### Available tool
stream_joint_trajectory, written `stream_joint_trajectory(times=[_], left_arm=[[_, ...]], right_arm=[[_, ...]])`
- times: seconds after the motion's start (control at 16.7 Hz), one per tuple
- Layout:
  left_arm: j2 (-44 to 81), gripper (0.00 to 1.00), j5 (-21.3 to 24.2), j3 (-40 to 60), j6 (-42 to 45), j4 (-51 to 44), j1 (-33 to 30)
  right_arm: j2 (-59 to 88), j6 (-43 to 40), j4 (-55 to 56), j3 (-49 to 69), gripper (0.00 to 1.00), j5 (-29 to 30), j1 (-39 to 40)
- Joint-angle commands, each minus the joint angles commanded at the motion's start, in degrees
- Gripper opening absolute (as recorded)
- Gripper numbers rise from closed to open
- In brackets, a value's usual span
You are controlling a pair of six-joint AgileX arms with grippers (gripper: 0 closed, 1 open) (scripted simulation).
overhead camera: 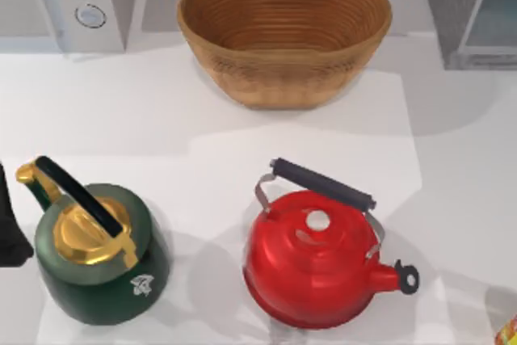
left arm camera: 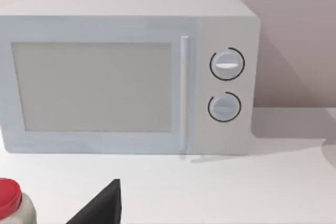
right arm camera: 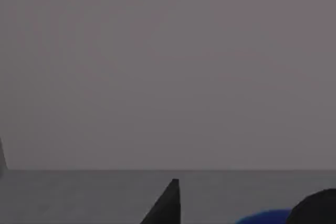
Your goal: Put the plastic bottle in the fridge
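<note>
Bottle [overhead camera: 509, 332] stands at the left, by the left gripper, far from the fridge [overhead camera: 472, 6]. It is probably light and slippery, so grip around its middle. I cannot tell how either gripper's fingers stand.

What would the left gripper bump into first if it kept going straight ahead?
Probably the microwave. The left wrist view faces its door squarely, with bare table in between. A finger shows low in that view; how far off the microwave is remains unclear.
</note>
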Motion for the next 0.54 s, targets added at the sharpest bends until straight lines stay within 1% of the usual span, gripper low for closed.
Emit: stream_joint_trajectory(times=[0.18,0.24,0.54], left_arm=[[0.0,1.00,0.0,0.0,0.0,0.0,0.0],[0.0,1.00,0.0,0.0,0.0,0.0,0.0],[0.0,1.00,0.0,0.0,0.0,0.0,0.0]], right_arm=[[0.0,0.0,0.0,0.0,0.98,0.0,0.0],[0.0,0.0,0.0,0.0,1.00,0.0,0.0],[0.0,0.0,0.0,0.0,1.00,0.0,0.0]])
